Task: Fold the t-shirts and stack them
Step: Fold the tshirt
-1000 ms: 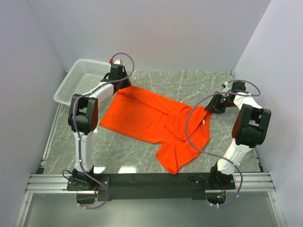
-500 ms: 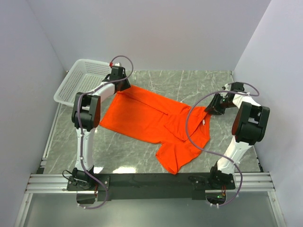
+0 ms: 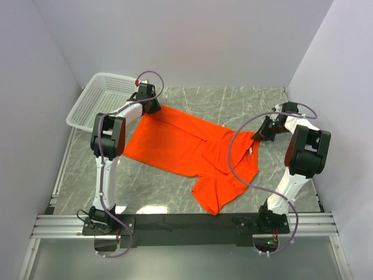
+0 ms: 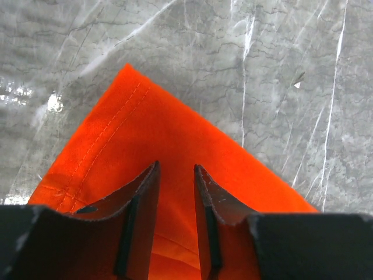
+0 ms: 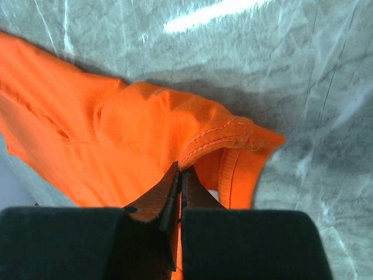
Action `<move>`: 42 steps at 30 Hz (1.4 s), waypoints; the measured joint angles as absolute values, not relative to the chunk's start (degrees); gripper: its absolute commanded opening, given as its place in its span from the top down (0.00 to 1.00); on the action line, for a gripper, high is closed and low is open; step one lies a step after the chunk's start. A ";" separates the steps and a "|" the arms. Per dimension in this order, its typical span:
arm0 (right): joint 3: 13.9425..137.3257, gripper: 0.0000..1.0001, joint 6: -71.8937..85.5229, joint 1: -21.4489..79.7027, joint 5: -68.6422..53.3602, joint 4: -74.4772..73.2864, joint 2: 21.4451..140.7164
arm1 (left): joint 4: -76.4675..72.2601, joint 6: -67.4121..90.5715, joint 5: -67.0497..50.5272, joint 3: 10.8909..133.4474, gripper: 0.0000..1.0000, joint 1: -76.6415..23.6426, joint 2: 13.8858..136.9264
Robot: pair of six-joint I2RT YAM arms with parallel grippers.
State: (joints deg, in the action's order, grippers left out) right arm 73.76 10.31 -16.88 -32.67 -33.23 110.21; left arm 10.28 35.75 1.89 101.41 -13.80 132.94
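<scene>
R gripper [image 5: 178,170] was just shut on t-shirt [image 3: 186,149] hem nr desk's [image 3: 233,99] right edge; L gripper [image 4: 176,169] is seen narrowly apart over far-left shirt corner. Lift judged next.

Your plain orange-red t-shirt [image 3: 175,146] lies spread on the marble bench [image 3: 233,105], mostly flat, slanting from far left to near right, with its near-right part folded over and rumpled.
</scene>
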 measured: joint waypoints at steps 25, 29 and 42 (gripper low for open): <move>66.41 1.00 7.77 -19.77 -27.22 -38.81 104.07 | 13.43 39.29 1.83 103.98 0.65 -12.08 133.97; 66.41 1.00 7.38 -20.25 -27.24 -38.83 104.27 | 14.20 39.51 1.76 104.79 0.65 -12.05 134.32; 66.50 0.48 -0.32 -20.29 -26.41 -43.07 105.69 | 14.04 39.29 -0.21 106.02 0.59 -11.79 134.63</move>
State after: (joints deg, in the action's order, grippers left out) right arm 66.50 -0.32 -20.29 -26.41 -43.07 105.69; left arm 14.04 39.29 -0.21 106.02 -11.79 134.63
